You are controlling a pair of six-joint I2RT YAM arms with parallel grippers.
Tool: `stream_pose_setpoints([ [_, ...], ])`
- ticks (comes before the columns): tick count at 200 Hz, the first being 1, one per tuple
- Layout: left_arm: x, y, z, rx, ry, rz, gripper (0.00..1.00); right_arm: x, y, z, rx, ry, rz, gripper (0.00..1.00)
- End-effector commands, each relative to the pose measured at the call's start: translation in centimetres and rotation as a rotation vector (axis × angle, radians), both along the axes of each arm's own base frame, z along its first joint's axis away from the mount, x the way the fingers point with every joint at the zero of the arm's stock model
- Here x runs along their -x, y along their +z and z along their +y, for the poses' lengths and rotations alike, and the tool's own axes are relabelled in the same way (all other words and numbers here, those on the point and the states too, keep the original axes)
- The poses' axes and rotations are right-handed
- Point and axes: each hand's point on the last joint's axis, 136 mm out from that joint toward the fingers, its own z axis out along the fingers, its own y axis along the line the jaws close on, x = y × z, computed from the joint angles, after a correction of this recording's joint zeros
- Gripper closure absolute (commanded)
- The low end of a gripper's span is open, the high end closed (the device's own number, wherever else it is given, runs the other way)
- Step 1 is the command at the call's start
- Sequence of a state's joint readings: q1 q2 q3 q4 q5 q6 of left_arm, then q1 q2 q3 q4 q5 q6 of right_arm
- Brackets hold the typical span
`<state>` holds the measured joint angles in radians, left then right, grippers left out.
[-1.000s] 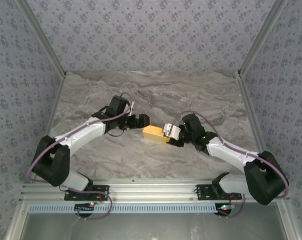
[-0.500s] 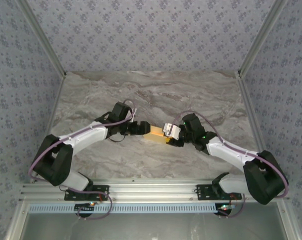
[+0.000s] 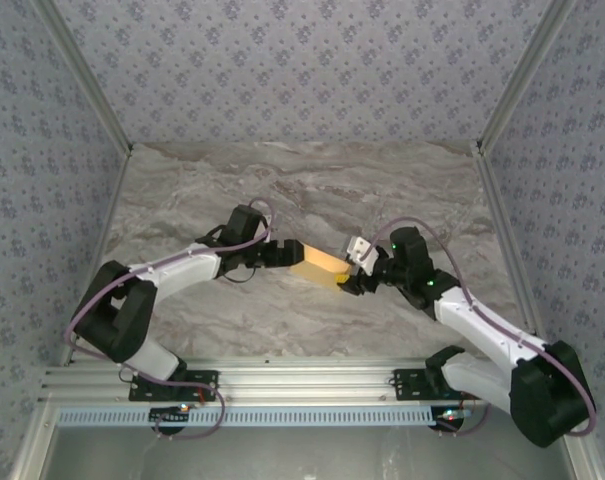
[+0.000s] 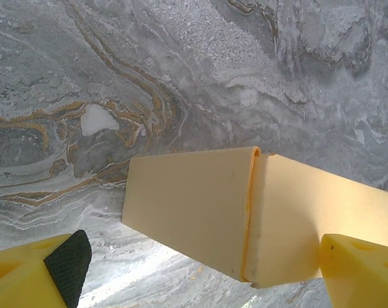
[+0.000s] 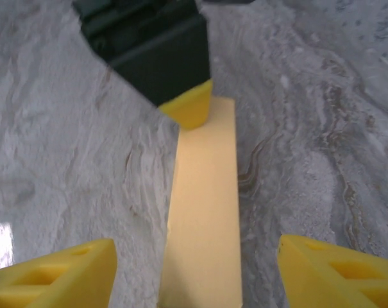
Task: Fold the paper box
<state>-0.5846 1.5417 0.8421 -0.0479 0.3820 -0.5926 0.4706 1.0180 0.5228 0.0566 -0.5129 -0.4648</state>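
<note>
Right gripper [image 5: 197, 245] straddles slim paper box [image 5: 206, 167].

You're at a robot test booth.
Patterned walls [image 3: 302, 70] box in your marble table [image 3: 312, 180]; left arm [image 3: 172, 270] and right arm [image 3: 482, 325] bolt to an aluminium rail [image 3: 302, 385].

The orange-yellow paper box [image 3: 317, 264] sits folded, long and slim.

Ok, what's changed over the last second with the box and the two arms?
The right gripper has opened its jaws, let go of the paper box and risen a little. The left gripper has come down a little at the box's left end, jaws open. The box lies on the table about where it was.
</note>
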Motion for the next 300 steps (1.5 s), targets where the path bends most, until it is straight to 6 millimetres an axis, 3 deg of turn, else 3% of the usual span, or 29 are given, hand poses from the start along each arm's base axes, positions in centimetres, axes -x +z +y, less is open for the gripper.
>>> stream_pose_setpoints([
  [1, 1.5, -5.2, 3.0, -0.176, 0.057, 0.117, 0.07, -0.8, 2.1, -0.8, -0.136, -0.131, 0.065, 0.3],
  [17, 1.4, -5.2, 3.0, -0.177, 0.06, 0.118, 0.07, -1.3, 1.6, -1.6, -0.096, -0.186, 0.063, 0.3],
  [66, 1.3, -5.4, 3.2, -0.185, 0.065, 0.121, 0.07, -2.0, -4.5, -2.8, 0.175, -0.186, 0.101, 0.32],
  [84, 1.3, -5.6, 3.1, -0.188, 0.061, 0.128, 0.07, -2.8, -5.4, -3.0, 0.235, -0.214, 0.109, 0.33],
  [107, 1.1, -5.5, 3.1, -0.19, 0.062, 0.128, 0.07, -3.7, -3.4, -3.2, 0.169, -0.272, 0.088, 0.33],
  [127, 1.1, -5.4, 3.1, -0.192, 0.062, 0.126, 0.07, -3.3, -0.3, -2.3, 0.05, -0.228, 0.063, 0.31],
  [144, 1.1, -5.5, 3.2, -0.193, 0.064, 0.129, 0.07, -3.3, 1.1, -1.9, 0.001, -0.209, 0.055, 0.29],
  [164, 1.2, -5.6, 3.3, -0.191, 0.078, 0.134, 0.07, -3.5, 0.3, -1.3, 0.012, -0.172, 0.086, 0.27],
  [190, 1.0, -5.4, 3.4, -0.173, 0.099, 0.124, 0.07, -3.6, -2.7, 0.3, 0.04, -0.092, 0.2, 0.29],
  [204, 0.7, -5.1, 3.5, -0.159, 0.11, 0.117, 0.07, -4.0, -4.0, 0.0, 0.093, -0.123, 0.238, 0.36],
  [234, 0.1, -4.3, 3.6, -0.149, 0.115, 0.103, 0.06, -4.4, -4.9, -1.5, 0.199, -0.158, 0.201, 0.34],
  [251, 0.0, -4.1, 3.6, -0.143, 0.114, 0.103, 0.06, -4.2, -4.3, -1.5, 0.216, -0.143, 0.206, 0.35],
  [286, -0.2, -3.9, 3.3, -0.12, 0.117, 0.103, 0.06, -3.9, 0.1, 1.3, 0.051, -0.06, 0.169, 0.32],
  [300, -0.2, -4.0, 3.4, -0.126, 0.125, 0.103, 0.06, -4.2, 0.9, 2.1, 0.01, -0.044, 0.126, 0.3],
])
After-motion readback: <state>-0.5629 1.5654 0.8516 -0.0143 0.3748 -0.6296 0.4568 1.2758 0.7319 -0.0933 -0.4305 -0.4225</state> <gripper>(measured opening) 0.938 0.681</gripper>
